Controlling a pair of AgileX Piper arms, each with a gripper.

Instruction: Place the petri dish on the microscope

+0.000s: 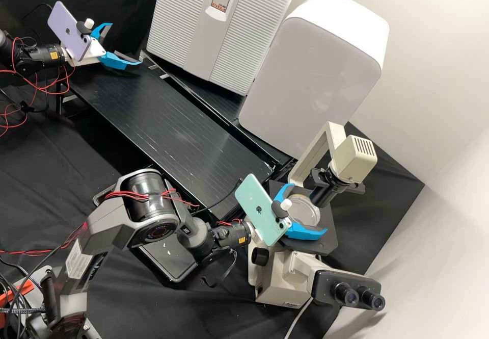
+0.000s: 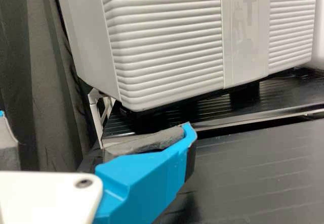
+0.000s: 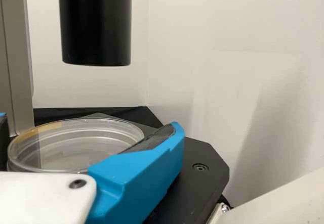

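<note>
In the high view my right gripper [image 1: 304,210] is at the microscope [image 1: 293,278], shut on the clear petri dish [image 1: 307,213] over the black stage [image 1: 327,239]. From the right wrist view, the round dish [image 3: 76,145] lies between the pads of my right gripper [image 3: 91,143], below the black condenser tube; whether its base touches the stage [image 3: 205,155] I cannot tell. At the upper left of the high view, my left gripper [image 1: 125,43] stands open above the bench's far end. The left wrist view has my left gripper [image 2: 104,135] with nothing between its fingers.
A ribbed white appliance [image 1: 183,28] and a smooth white box [image 1: 310,74] stand behind the long black bench [image 1: 168,120]. The microscope's lamp arm [image 1: 326,140] and condenser [image 1: 326,188] rise close beside the dish; its eyepieces [image 1: 359,298] stick out in front.
</note>
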